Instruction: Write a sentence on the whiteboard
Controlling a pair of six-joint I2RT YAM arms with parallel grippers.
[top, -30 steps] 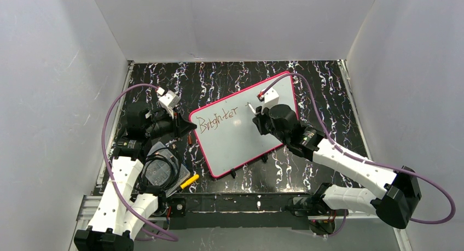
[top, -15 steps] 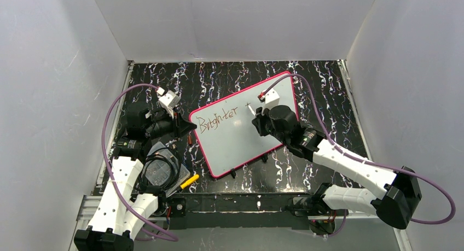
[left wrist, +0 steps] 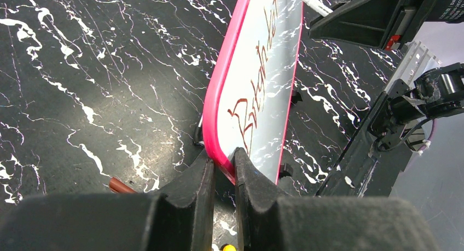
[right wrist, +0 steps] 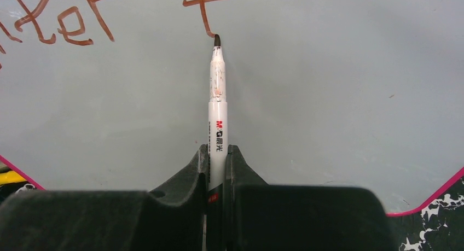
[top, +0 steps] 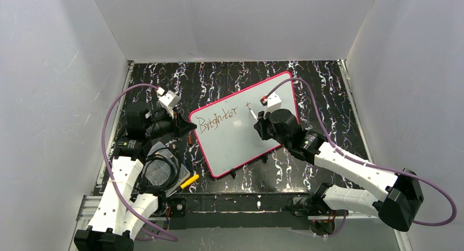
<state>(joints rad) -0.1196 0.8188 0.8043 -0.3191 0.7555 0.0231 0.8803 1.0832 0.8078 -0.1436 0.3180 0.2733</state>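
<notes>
At left, we see the left tool (left wrist: 223, 169) clamped on the left edge of the large, glossy white whiteboard (top: 235, 144) with a thin pink-red frame, which lies askew at the middle of the black, white-veined worktop (top: 323, 92). Across its face we read thin reddish-brown handwritten lettering (top: 218, 121), "Brighter", then a lone cross-shaped stroke. At right, the right tool (right wrist: 218, 152) grips a slim white marker pen (right wrist: 217, 98), its dark tip touching the foot of that stroke.
</notes>
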